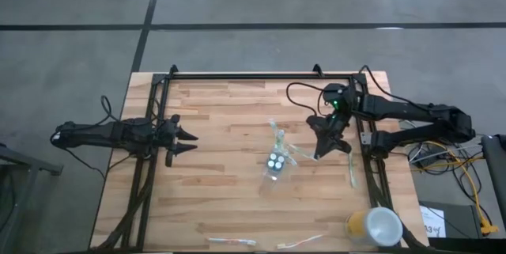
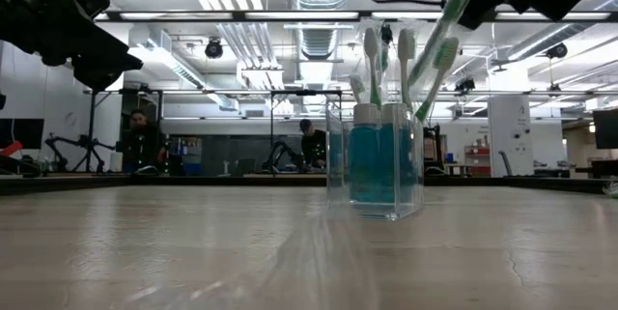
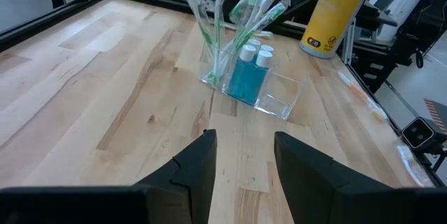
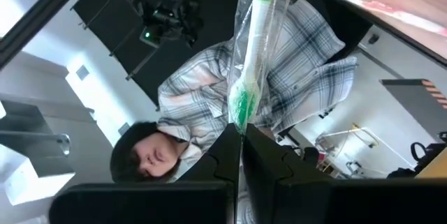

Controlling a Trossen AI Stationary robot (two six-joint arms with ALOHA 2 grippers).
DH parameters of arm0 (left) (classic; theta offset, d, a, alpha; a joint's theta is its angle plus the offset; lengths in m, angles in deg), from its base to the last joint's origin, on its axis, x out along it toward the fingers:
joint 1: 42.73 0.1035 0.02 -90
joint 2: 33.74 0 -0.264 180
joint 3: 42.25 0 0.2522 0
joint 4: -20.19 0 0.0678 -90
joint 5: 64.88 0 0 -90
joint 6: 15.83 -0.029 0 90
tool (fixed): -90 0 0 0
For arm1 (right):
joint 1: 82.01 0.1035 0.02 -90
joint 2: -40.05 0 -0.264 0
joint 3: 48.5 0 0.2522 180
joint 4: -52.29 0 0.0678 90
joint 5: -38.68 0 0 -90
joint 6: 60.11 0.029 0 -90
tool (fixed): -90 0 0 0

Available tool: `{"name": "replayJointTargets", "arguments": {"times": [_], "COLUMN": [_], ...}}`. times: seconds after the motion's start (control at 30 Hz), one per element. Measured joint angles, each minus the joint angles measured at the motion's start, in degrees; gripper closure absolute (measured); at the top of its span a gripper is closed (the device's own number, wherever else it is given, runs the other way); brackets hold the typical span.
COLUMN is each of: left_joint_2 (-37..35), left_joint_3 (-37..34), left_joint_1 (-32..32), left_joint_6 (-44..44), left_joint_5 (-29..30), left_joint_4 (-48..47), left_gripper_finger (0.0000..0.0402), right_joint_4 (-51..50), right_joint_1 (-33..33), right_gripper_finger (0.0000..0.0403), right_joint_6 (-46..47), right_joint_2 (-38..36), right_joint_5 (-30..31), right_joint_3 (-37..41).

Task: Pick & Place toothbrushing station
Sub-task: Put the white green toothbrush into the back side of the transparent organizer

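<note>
The clear plastic cup [image 1: 274, 164] stands near the table's middle with blue, white-capped tubes [image 3: 257, 55] and several white-and-green toothbrushes [image 3: 241, 15] upright in it. My right gripper [image 1: 322, 149] hovers just right of the cup, shut on a wrapped toothbrush [image 2: 439, 54]. That brush slants down toward the cup's top. My left gripper [image 1: 186, 138] waits open over the table's left part, pointing at the cup, with nothing between its fingers [image 3: 202, 165]. My right gripper pinches a toothbrush in a clear wrapper between its two fingers, next to the brush's green part [image 4: 241, 109]. From the fingers the brush slants down toward the cup. Its lower end [image 2: 422, 107] reaches in among the other brushes; I cannot tell if it rests inside.
A yellow cup with a white top [image 1: 374, 227] stands at the near right corner. One toothbrush [image 1: 349, 173] lies on the table to the right of the clear cup, and two more wrapped ones [image 1: 231, 242] lie along the near edge. A person shows beyond the table [image 4: 209, 112].
</note>
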Motion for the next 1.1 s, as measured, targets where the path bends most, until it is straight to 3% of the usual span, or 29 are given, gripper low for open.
{"name": "replayJointTargets", "arguments": {"times": [0.5,1.1], "left_joint_2": [0.01,0.01], "left_joint_3": [-0.02,0.0], "left_joint_1": [0.0,0.0], "left_joint_6": [-0.01,-0.01], "left_joint_5": [-0.22,-0.17], "left_joint_4": [0.03,0.01], "left_gripper_finger": [0.0252,0.0252], "right_joint_4": [0.48,4.65], "right_joint_1": [-0.32,-2.63], "right_gripper_finger": [0.0394,0.0394], "right_joint_6": [-5.64,-10.39], "right_joint_2": [11.82,20.56], "right_joint_5": [0.43,1.03], "right_joint_3": [0.0,0.0]}}
